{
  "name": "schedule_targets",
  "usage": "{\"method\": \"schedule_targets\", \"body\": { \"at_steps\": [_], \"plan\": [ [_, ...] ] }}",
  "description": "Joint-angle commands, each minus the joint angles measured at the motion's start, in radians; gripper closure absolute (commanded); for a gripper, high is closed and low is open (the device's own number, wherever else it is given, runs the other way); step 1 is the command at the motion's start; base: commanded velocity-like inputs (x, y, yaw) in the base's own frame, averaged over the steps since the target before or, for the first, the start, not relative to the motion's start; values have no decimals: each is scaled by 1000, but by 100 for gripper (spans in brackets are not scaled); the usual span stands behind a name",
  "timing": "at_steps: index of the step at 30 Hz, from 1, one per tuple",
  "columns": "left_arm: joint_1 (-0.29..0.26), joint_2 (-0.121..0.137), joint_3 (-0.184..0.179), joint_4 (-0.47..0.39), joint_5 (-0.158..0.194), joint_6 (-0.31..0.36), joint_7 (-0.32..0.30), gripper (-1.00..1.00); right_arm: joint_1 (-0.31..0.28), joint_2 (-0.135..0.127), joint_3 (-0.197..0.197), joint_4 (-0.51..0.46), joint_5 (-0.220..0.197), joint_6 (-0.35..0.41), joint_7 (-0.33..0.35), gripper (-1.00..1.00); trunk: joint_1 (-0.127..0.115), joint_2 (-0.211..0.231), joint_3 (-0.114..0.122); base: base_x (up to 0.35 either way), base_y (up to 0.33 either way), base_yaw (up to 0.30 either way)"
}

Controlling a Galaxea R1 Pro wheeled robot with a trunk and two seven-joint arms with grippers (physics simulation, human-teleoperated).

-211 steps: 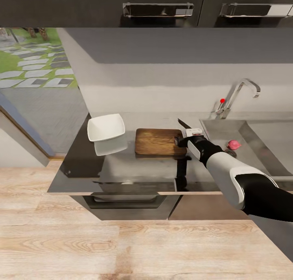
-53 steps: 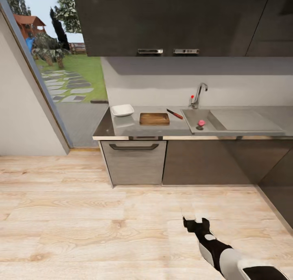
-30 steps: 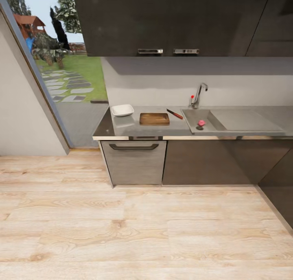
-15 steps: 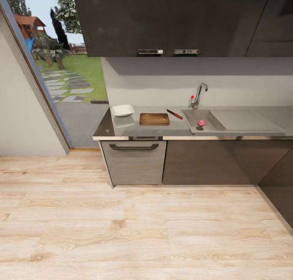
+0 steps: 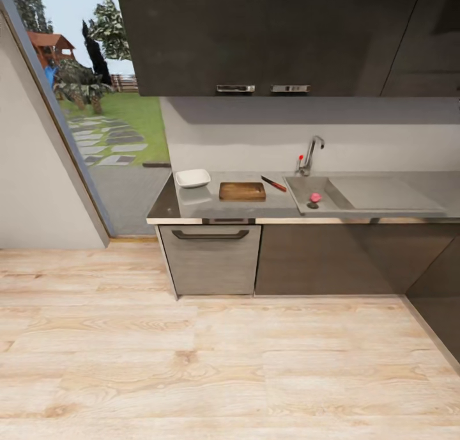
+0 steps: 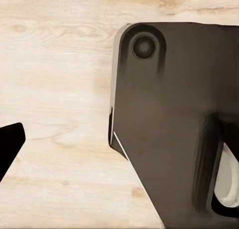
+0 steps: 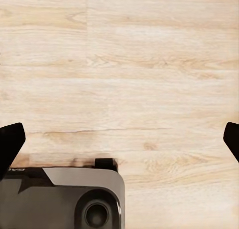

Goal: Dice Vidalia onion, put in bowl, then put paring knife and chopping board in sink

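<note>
Onion, the pinkish-red Vidalia onion [image 5: 315,197], sits whole in the basin of the sink [image 5: 332,202], close to the round drain [image 5: 312,205]; the chrome tap [image 5: 310,154] with its red knob [image 5: 300,158] stands at the back edge of the basin, and the flat drainboard [image 5: 383,192] runs off to the right; just left of the sink the paring knife [image 5: 274,183] lies at a slant on the grey countertop [image 5: 191,203], red handle toward the sink, apart from the chopping board [image 5: 242,191]; the board lies flat and bare, and further left, near the surface's end, rests the white bowl [image 5: 192,178]; dark cabinet fronts [image 5: 319,258] and a paler drawer front with a bar handle [image 5: 210,235] stand below, dark wall cupboards [image 5: 268,34] above; a glazed opening [image 5: 96,94] at the left shows lawn and trees; pale wooden floor [image 5: 217,363] stretches between the robot and the kitchen run; the right hand [image 7: 119,139] hangs over that floor with its dark fingertips [image 7: 10,141] spread wide and nothing between them, the robot's dark base [image 7: 62,199] below it; the left hand [image 6: 9,144] shows one dark fingertip beside the base [image 6: 169,124], and its spread cannot be told.
</note>
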Motion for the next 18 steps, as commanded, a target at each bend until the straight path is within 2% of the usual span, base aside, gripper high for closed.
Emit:
{"method": "schedule_targets", "body": {
  "at_steps": [1,18],
  "plan": [
    [-1,-1,1,4,4,-5,-2,-100,-1,0,6,1,-2,-2,-5,-100,1,-2,0,0,0,0],
    [-1,0,1,8,4,-5,-2,-100,-1,-6,6,1,-2,-1,-6,-100,1,-2,27,0,0,0]
  ]
}}
